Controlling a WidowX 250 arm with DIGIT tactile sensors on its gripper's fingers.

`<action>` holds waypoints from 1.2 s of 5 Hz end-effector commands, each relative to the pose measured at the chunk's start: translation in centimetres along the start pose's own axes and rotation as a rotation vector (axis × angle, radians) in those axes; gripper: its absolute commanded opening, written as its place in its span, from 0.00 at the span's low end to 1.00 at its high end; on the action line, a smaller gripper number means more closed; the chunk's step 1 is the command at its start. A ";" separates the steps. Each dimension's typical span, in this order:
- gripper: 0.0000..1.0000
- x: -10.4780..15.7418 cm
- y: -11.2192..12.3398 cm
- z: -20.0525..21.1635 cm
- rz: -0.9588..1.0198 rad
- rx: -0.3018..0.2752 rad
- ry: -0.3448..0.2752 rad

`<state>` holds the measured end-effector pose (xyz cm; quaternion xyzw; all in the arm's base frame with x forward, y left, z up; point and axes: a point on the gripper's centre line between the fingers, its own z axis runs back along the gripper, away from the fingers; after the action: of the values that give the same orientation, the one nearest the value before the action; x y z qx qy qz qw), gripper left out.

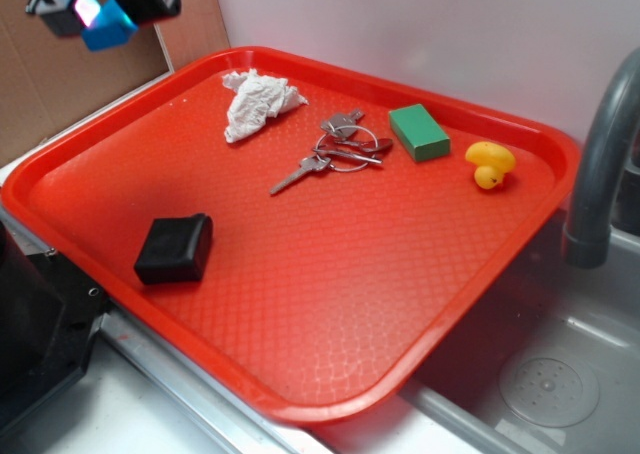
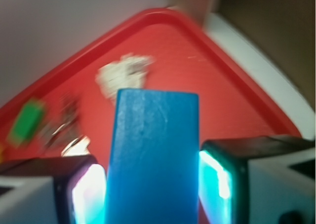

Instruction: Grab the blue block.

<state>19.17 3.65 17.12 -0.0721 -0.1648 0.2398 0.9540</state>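
Blue is already where I want it: from the wrist cam I've got the left pad (image 2: 89, 194) glowing, then the blue block (image 2: 153, 160) filling the middle, then the right pad on the other side, so the gripper (image 2: 153, 197) is clamped on it. Its long axis runs straight out from between the jaws, pointing away from the wrist toward the tray's far corner. On the exterior view the gripper (image 1: 100, 14) hangs well above the red tray (image 1: 300, 404), top left, block sticking out below. Looks basically grabbed to me; just need to not loosen.
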 end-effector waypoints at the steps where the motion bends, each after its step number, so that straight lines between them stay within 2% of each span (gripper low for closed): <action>1: 0.00 1.2 -2.2 8.2 -0.093 -0.189 0.162; 2: 0.00 1.2 -1.6 7.3 -0.023 -0.169 0.342; 3: 0.00 1.2 -1.8 4.9 -0.102 -0.101 0.321; 4: 0.00 1.2 -2.9 2.7 -0.188 0.004 0.245; 6: 0.00 1.2 -3.1 2.0 -0.192 0.031 0.246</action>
<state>21.36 -1.05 18.97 -0.0693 -0.0383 0.1430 0.9865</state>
